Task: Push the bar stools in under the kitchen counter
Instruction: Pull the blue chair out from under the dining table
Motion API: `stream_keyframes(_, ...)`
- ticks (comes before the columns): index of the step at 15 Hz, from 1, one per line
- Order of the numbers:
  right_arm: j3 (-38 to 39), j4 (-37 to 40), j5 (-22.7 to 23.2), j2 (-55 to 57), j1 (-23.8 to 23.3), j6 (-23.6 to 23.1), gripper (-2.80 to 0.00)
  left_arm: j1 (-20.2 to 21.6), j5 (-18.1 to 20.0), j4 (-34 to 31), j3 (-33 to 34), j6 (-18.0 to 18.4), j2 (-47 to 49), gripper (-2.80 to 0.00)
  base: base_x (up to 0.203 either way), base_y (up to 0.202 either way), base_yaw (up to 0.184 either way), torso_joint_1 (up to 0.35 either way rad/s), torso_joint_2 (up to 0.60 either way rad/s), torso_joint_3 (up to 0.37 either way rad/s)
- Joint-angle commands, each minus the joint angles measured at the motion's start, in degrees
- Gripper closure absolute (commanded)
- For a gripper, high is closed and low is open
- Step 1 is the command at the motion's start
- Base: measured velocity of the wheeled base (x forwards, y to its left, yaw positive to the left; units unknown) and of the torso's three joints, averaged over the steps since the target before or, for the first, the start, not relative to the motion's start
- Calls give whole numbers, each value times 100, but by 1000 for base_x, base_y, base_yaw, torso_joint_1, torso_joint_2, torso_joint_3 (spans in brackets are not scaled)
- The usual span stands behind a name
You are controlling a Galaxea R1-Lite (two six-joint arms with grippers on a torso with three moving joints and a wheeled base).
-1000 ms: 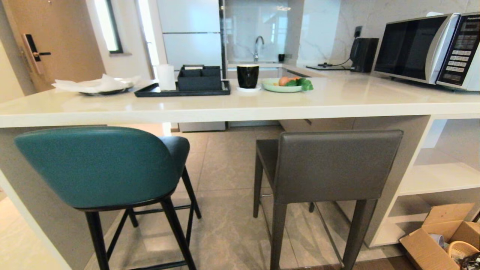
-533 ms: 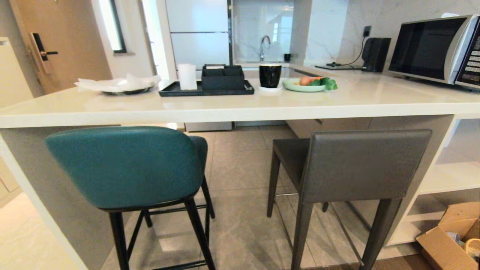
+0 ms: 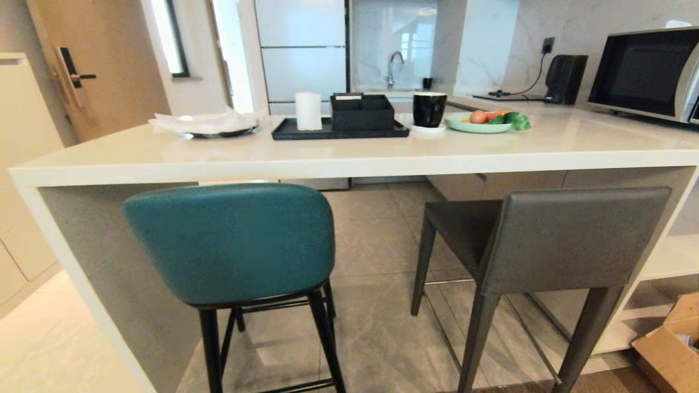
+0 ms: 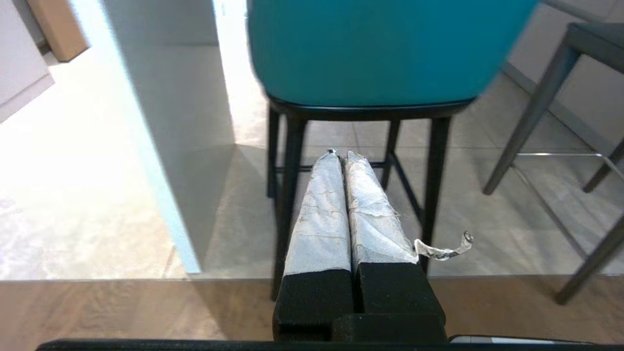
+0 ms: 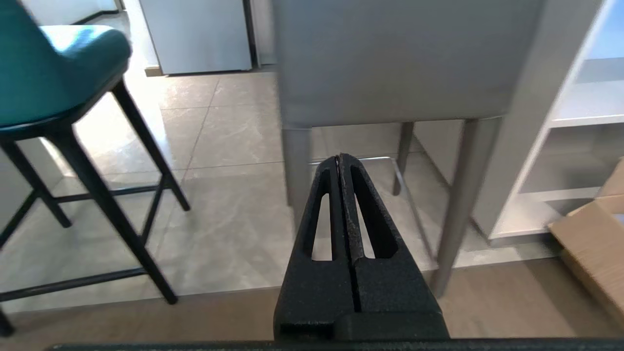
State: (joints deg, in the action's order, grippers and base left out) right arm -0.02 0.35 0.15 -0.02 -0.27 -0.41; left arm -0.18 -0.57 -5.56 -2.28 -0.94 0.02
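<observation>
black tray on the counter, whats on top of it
On the black tray stand a white roll and a black divided box. The box's contents are hidden by its walls.

Teal stool (image 3: 235,240), grey stool (image 3: 568,240) backs outside counter (image 3: 349,155).

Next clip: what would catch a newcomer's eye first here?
Two mismatched bar stools stand backs toward the camera at the kitchen counter: the teal stool on the left and the grey stool on the right. On the counter sit a black tray, a black mug and a green plate of vegetables. Each wrist view shows a shut pincer low behind a stool: left pincer, right pincer.
</observation>
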Motion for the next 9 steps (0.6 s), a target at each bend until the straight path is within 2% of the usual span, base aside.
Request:
stream_keyframes(1,2,0,2,2,0,-2,0,1,-4,-7,-1,-3,-11,0,0,198,5,2,7,2)
stream_keyframes(9,2,0,2,2,0,6,0,1,-1,-7,-1,-3,-5,0,0,195,-1,2,2,2)
